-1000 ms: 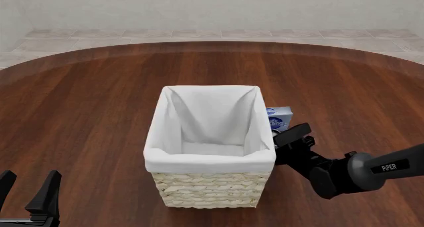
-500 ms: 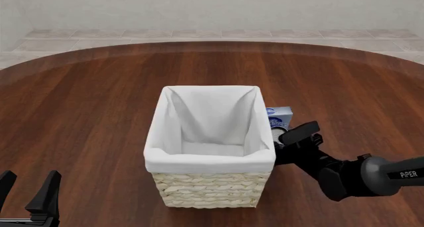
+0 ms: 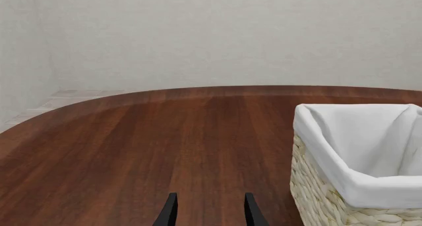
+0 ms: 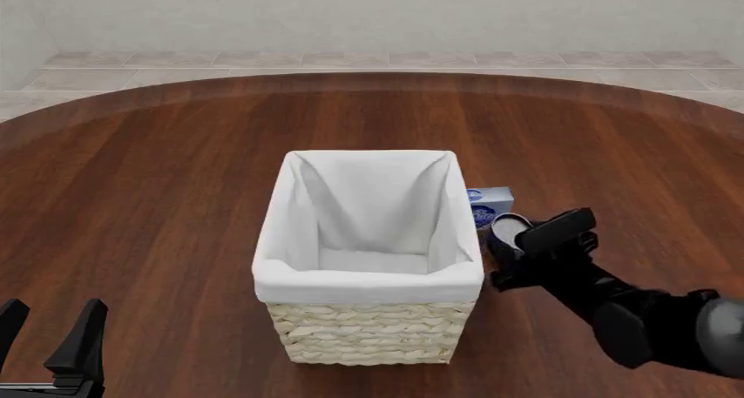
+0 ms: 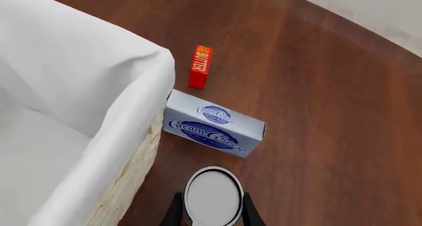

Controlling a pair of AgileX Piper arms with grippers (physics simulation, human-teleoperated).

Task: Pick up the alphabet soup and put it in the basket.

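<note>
Right gripper (image 5: 211,212) pulled back, revealing alphabet soup (image 5: 212,195) between its fingers, contact unclear | beside basket (image 4: 369,274) | left gripper (image 3: 208,210) fingers apart, idle | lift pending

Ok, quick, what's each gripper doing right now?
Left gripper: open, nothing between its fingers.
Right gripper: fingers on either side of the alphabet soup; a firm grip cannot be told.

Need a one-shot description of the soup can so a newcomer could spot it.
Start at the big white-lined basket mid-table. On its right side, on the wood, sits a light-blue cream cheese box, with a small red butter box beyond it. The alphabet soup stands upright just nearer the robot than the blue box, between the right gripper jaws: the only round thing there, showing a pale silvery lid.
</note>
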